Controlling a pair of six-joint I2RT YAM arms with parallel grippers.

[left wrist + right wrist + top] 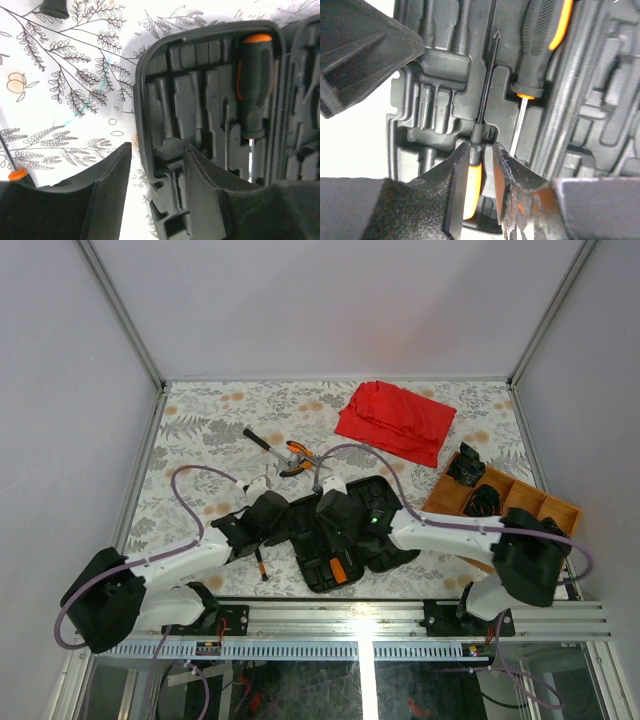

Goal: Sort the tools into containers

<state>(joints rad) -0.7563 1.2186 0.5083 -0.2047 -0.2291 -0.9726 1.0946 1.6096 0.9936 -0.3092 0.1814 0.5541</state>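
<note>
The black tool case [372,502] lies open in front of both arms. My left gripper [157,152] is open and straddles the case's left wall [150,115] without pinching it. My right gripper [481,146] is open around a slim orange-handled screwdriver [476,180] that lies in a moulded slot, with a gap on the right side. A second black-and-orange screwdriver [542,40] sits in the neighbouring slot [256,85]. Orange-handled pliers [297,456] and a black-handled hammer [258,438] lie on the table behind the case. Another small screwdriver [262,566] lies by the left arm.
A red cloth [395,420] lies at the back right. A wooden compartment tray [545,508] with dark items stands at the right edge. The table has a floral cover [200,430] and grey walls on three sides.
</note>
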